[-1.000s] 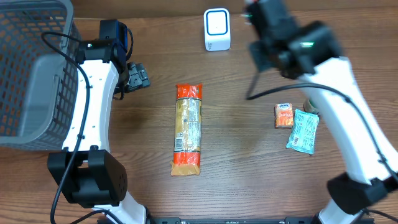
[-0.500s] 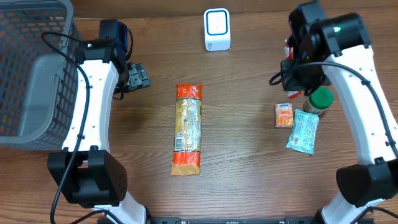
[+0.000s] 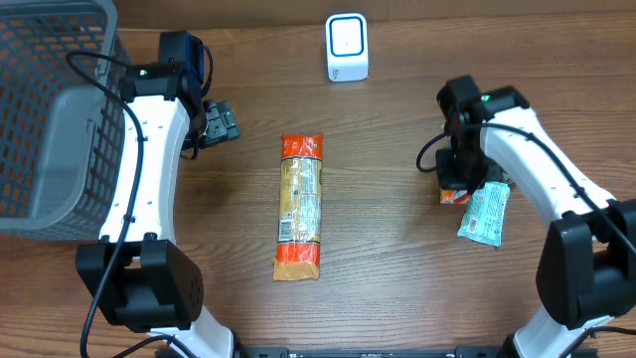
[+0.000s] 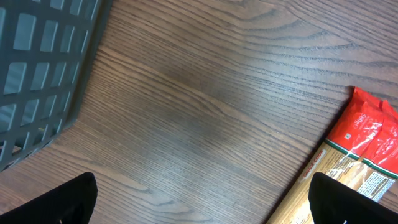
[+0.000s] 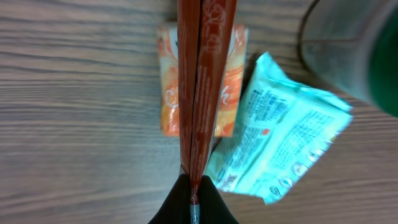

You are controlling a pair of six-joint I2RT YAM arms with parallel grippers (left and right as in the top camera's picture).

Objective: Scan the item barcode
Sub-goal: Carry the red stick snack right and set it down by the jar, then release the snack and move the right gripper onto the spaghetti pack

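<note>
Packet (image 5: 198,87), thin, red, pinched by edge in clenched right claw (image 5: 194,200), likely leaving flat faces bare for scanning; hangs over orange sachet (image 5: 166,87) and teal pouch (image 5: 286,143) on desk (image 3: 397,278), well apart from white scanner (image 3: 347,47). Left claw (image 3: 217,121) released, parked near basket (image 3: 50,119), likely idle.

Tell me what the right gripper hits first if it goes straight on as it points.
Probably the orange packet: it lies directly ahead of the right gripper, behind the thin red packet it holds. The gap is unclear.
</note>
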